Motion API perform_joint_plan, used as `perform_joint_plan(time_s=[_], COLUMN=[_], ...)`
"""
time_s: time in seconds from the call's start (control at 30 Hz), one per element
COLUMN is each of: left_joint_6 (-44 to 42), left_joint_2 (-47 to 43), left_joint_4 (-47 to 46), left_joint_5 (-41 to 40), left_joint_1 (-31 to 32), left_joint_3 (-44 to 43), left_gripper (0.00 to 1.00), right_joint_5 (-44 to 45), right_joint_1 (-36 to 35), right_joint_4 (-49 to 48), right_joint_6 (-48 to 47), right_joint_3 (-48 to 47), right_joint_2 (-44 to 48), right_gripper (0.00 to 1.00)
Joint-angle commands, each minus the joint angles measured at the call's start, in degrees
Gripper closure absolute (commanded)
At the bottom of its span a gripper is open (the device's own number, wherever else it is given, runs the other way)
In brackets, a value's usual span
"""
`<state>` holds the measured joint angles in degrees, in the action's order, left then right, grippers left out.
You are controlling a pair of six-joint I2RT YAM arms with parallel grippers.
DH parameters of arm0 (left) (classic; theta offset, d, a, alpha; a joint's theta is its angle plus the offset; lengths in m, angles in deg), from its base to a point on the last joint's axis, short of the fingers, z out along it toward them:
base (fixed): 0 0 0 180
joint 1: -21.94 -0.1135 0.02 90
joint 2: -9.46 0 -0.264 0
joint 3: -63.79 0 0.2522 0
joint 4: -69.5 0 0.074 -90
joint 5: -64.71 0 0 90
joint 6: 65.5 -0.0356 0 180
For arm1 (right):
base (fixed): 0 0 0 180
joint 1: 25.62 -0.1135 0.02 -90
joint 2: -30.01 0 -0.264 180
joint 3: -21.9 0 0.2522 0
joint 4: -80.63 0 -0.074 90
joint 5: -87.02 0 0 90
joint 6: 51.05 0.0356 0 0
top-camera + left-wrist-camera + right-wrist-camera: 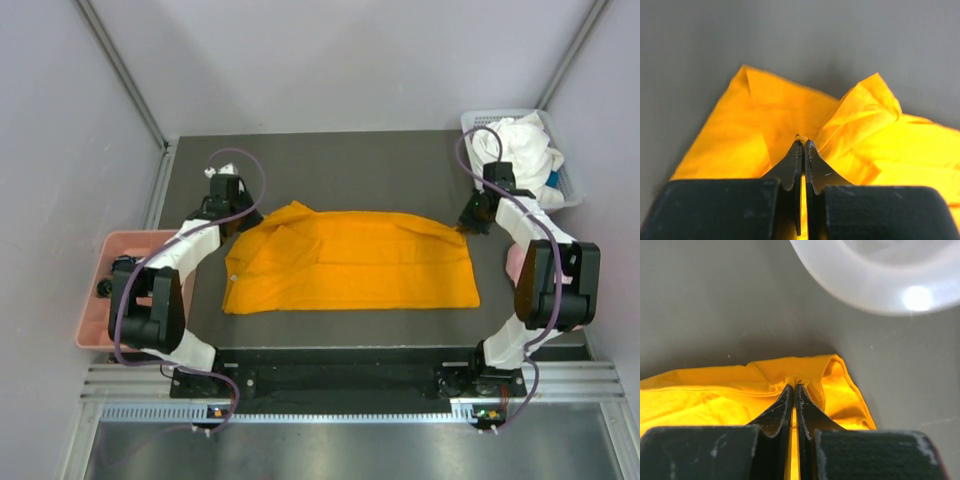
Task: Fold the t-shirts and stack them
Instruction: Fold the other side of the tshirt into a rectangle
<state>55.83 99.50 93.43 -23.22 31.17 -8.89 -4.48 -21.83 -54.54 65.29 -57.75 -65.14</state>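
A pink tray [92,300] sits left of the dark table [350,165], a white basket [570,185] far right.

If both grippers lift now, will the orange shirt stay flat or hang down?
Probably it sags in the middle: the orange t-shirt bunches and creases at the left gripper. Slipping seems unlikely, since the right gripper also pinches its edge.

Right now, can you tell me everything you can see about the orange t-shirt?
The orange t-shirt is bright, plain and soft-looking, like cotton. It lies spread wide on the dark grey table, folded into a rough rectangle with a few creases. Its far left corner is bunched up and pinched in the shut left gripper. Its far right corner is pinched in the shut right gripper.
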Motion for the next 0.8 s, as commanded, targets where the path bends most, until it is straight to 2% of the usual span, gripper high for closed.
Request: perform_joint_plan(time_s=[0.0,0.13,0.37,0.77], left_joint_6=[2.33,2.07,1.01,0.13], left_joint_2=[-8.54,-12.34,-17.69,-26.57], left_joint_4=[-3.76,-2.27,1.33,6.43], left_joint_5=[-1.18,-3.63,-6.28,-6.46], left_joint_1=[0.35,0.35,0.35,0.35], left_joint_3=[6.26,9.69,10.49,12.07], left_gripper=[1.00,1.00,1.00,1.00], right_joint_5=[1.32,4.31,6.95,8.88], right_joint_1=[-0.19,-0.19,-0.10,0.43], right_joint_4=[-2.94,-3.12,-3.12,-3.65], right_joint_6=[2.74,3.71,4.94,6.43], right_joint_3=[2.34,4.10,6.21,9.55], right_joint_2=[6.12,8.40,10.34,12.89], right_gripper=[1.00,1.00,1.00,1.00])
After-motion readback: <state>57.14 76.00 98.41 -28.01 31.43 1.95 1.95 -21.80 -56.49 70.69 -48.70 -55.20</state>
